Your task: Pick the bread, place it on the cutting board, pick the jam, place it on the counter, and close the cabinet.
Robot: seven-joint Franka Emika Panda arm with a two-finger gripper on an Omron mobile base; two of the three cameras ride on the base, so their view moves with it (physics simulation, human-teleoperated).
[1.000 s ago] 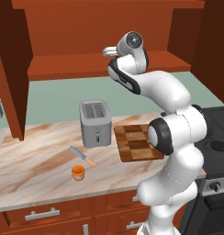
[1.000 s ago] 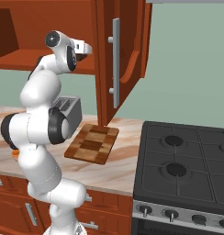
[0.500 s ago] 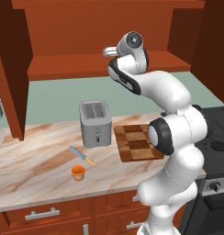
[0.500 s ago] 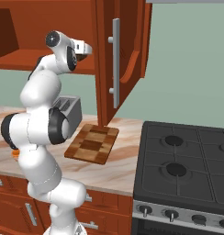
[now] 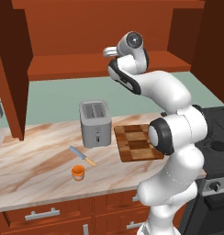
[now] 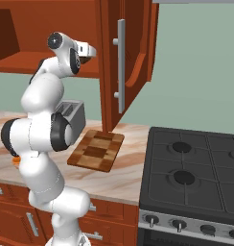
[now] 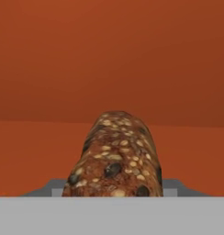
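A: Where's the seeded dark brown loaf of bread (image 7: 114,156) relative to the jaws?

B: Dead centre between them, on the shelf of the reddish-brown wooden wall cabinet (image 5: 86,64). Its long axis runs straight away from the jaws, along their reach.

A: And the jaws?

B: In the hand view the loaf fills the gap between them; I judge them clamped on the bread, though the contact itself sits too low in that view to see.

A: From the left, what lies below?

B: Down and left of the jaws, the small orange jam jar (image 5: 77,172) on the marbled beige-pink bench (image 5: 36,160); almost straight beneath, the checkered wooden cutting board (image 5: 137,142).

A: So the coming move?

B: Probably draw back along the loaf's axis, then descend to the board.
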